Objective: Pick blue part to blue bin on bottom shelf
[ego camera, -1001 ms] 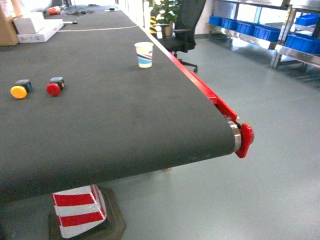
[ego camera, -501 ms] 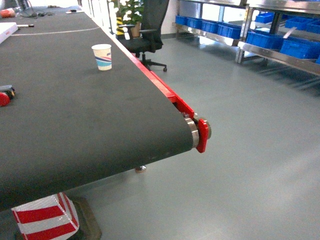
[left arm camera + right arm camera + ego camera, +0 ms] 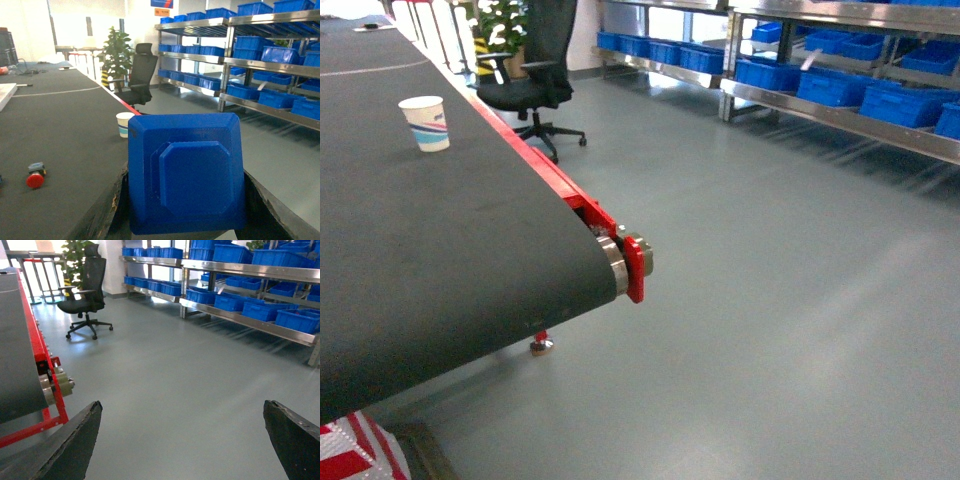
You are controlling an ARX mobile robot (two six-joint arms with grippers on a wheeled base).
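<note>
The left gripper was clamped on the blue part, a moulded plastic piece with a raised octagonal centre that filled the middle of the left wrist view. Behind it ran a black conveyor belt carrying a paper cup and a red push-button.

The right gripper hung spread wide with nothing between its dark fingers, above bare grey floor.

In the head view, neither arm was visible. The belt's red-framed end roller sat at left. Stainless-steel racks lined the far wall, well apart from the robot, their bottom shelf holding a row of blue bins. A black office chair stood near a potted plant.
</note>
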